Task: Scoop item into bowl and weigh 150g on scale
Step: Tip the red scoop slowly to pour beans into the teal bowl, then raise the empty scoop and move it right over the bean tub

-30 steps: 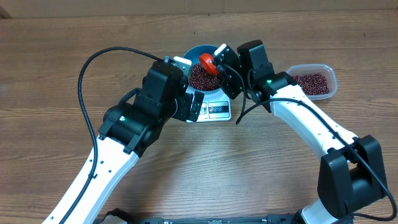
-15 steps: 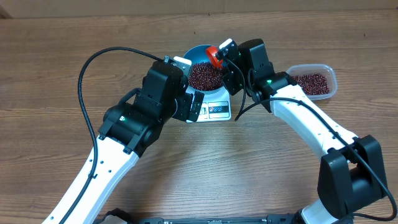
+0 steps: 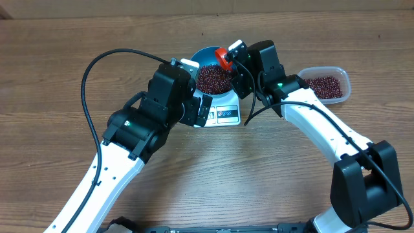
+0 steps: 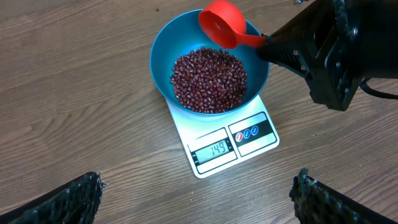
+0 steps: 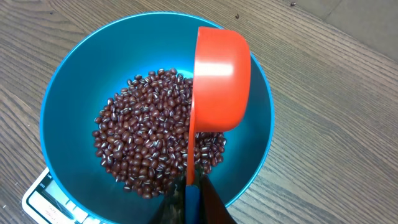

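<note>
beans [image 4: 208,78] heaped in bowl [image 4: 163,56]; scale [image 4: 249,146] beneath bowl reads 149. right gripper [image 5: 189,199] clamps red scoop [image 5: 221,78], tilted over bowl; left gripper [image 4: 196,199] spread wide, apart from bowl.

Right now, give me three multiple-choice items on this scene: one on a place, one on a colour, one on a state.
1. The bowl stands: A on the scale; B on the bare table; C in the clear tub.
2. The scoop is: A green; B yellow; C red.
3. The right gripper is: A open; B shut on the scoop's handle; C shut on the bowl's rim.
Answers:
1 A, the white scale shows under the bowl.
2 C, it shows red over the beans.
3 B, the handle runs between its fingers.
</note>
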`<state>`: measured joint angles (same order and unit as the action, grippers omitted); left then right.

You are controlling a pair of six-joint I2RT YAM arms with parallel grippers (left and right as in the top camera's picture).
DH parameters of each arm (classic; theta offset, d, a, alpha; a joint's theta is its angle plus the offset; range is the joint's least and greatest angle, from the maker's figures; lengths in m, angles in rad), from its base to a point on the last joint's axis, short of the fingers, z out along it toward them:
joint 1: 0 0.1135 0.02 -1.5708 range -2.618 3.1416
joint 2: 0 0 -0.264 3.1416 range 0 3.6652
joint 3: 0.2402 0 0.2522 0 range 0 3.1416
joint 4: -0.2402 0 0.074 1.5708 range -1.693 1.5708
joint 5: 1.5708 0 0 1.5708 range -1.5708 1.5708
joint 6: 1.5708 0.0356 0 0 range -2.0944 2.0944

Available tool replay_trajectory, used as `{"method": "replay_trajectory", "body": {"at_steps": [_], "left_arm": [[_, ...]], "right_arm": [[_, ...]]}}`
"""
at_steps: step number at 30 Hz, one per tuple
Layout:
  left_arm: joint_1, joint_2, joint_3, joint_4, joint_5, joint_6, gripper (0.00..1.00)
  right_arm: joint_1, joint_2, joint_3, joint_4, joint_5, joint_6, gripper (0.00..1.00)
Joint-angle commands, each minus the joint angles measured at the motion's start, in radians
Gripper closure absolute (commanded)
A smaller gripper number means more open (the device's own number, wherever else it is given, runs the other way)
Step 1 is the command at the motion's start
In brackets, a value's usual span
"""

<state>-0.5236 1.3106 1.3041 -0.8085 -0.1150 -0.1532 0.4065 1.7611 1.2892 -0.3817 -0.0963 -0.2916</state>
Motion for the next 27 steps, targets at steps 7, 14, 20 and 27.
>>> {"method": "replay_trajectory", "body": {"at_steps": [7, 14, 20, 27], "left_arm": [[0.002, -0.014, 0.020, 0.001, 0.008, 0.018, 0.00], [0.002, -0.014, 0.020, 0.001, 0.008, 0.018, 0.01], [0.002, -0.014, 0.020, 0.001, 0.008, 0.018, 0.00], [0.002, -0.014, 0.020, 0.001, 0.008, 0.018, 0.00]], "right_arm": [[0.002, 0.005, 0.006, 0.010, 0.006, 0.004, 0.96], [0.002, 0.005, 0.006, 0.010, 0.006, 0.004, 0.96], [0.002, 0.005, 0.006, 0.010, 0.006, 0.004, 0.96], [0.002, 0.000, 0.009, 0.018, 0.005, 0.039, 0.96]]}}
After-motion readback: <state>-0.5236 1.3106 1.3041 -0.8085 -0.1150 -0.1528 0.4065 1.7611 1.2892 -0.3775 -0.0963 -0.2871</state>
